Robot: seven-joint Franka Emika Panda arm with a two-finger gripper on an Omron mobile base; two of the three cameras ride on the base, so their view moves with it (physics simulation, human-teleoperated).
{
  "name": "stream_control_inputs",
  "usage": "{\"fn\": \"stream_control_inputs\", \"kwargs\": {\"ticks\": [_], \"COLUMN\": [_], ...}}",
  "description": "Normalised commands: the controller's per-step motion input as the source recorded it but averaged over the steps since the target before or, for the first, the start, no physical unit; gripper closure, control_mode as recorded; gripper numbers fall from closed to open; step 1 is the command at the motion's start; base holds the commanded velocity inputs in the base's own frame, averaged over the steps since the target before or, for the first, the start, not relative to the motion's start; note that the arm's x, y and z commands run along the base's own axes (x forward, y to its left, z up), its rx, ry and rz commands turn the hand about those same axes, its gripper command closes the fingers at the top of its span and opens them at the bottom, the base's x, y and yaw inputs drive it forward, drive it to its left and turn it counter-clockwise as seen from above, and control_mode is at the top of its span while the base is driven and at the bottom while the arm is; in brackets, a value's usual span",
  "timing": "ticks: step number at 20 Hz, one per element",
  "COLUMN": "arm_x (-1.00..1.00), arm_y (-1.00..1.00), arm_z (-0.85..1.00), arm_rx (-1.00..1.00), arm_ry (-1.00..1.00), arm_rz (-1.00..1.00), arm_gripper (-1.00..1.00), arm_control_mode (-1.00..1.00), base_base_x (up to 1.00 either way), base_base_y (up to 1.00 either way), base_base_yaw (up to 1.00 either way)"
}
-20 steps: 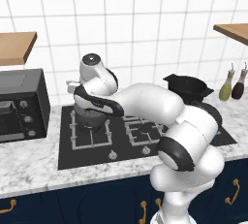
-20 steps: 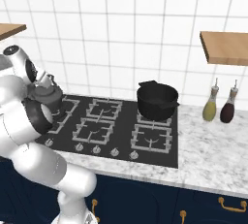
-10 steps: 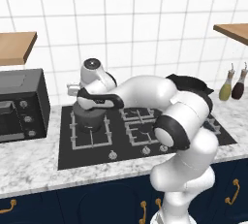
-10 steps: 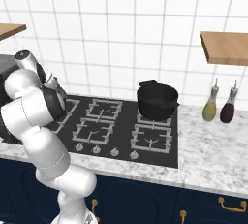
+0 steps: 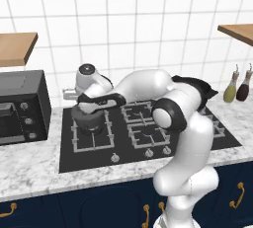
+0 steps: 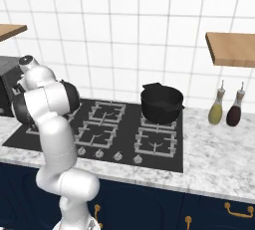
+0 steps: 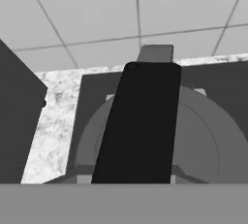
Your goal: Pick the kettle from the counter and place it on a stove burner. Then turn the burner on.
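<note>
The arm has over the last second kept the kettle (image 5: pixel 89 119) at the cooktop's left side, where it now sits low over, perhaps on, the front-left burner (image 5: pixel 91 135). The gripper (image 5: pixel 88 107) is above it; in the hand view the kettle's dark handle (image 7: pixel 140 121) runs straight up from the jaws, apparently clamped, though that cannot be confirmed. Release seems next, then the knob.

A: Arm look?
B: Glossy white rounded shells, fat tube links, dark grey-black bands at the joints.
A: Wrist end?
B: White round cap with a dark disc on top, black collar under it. No cables or markings visible.
</note>
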Motion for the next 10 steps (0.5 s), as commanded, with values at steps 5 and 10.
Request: {"fn": "stream_control_inputs", "kwargs": {"ticks": [5, 10], "arm_x": [0.25, -0.01], "arm_y": [0.14, -0.22], "arm_z": [-0.26, 0.0], "arm_rx": [-0.04, 0.0], "arm_ry": [0.0, 0.0], "arm_rz": [0.01, 0.0], "arm_gripper": [1.0, -1.0], "arm_control_mode": [-1.0, -1.0], "base_base_x": [0.0, 0.0], "base_base_y": [0.0, 0.0], "base_base_yaw": [0.0, 0.0]}}
